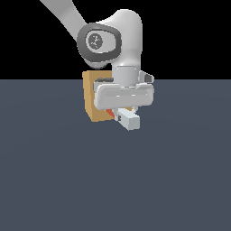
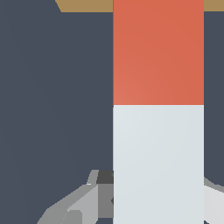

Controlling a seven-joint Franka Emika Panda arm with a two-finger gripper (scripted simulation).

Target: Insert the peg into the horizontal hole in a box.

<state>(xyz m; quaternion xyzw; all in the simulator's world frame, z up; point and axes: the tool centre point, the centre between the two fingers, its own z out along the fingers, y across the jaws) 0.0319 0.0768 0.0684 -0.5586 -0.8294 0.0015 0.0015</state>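
My gripper [image 1: 122, 113] pinches the peg [image 2: 158, 131] by its white half — fingers [image 2: 83, 203] pressed against its sides — and the red-orange half points at the box [image 1: 93, 97], just beside its face.

Arm reaches down from above; hand [image 1: 122, 113] points downward, fingers [image 2: 81, 205] clamped.

No readable text, label or number shows in either view
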